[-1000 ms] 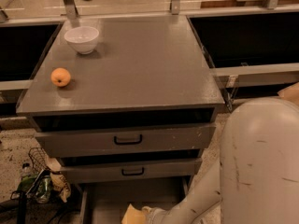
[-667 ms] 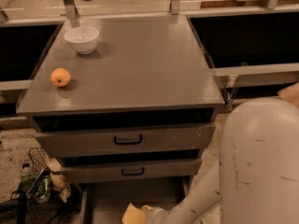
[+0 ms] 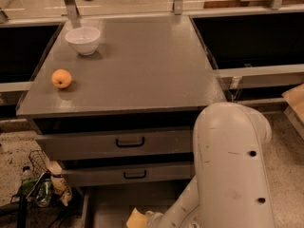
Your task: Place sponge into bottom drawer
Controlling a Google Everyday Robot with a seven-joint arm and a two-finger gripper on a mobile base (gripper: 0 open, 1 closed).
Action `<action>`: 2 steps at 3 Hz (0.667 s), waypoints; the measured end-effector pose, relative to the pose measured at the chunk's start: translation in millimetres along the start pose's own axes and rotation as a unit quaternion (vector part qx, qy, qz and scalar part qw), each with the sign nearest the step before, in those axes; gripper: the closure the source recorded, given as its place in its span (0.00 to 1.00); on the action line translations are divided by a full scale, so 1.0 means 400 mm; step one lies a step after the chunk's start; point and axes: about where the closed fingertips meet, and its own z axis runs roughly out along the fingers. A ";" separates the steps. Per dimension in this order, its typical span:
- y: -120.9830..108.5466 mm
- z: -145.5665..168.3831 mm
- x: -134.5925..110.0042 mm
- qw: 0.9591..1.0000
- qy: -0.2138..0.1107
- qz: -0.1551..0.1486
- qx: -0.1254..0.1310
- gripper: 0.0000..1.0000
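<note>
At the near edge of the camera view, the gripper (image 3: 151,218) sits low over the open bottom drawer (image 3: 108,204), just right of the sponge (image 3: 136,220). The arm has moved down in the last second, so I judge the placing is near its release. Whether the gripper clasps the sponge, I cannot tell. The sponge shows only as a pale yellow corner over the drawer's grey floor, cut off by the frame edge.

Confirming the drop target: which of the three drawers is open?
The bottom drawer, pulled out; top drawer and middle drawer are shut. The gripper and sponge are over it.
</note>
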 end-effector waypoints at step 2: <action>-0.002 0.033 0.019 1.000 -0.005 0.017 0.011 1.00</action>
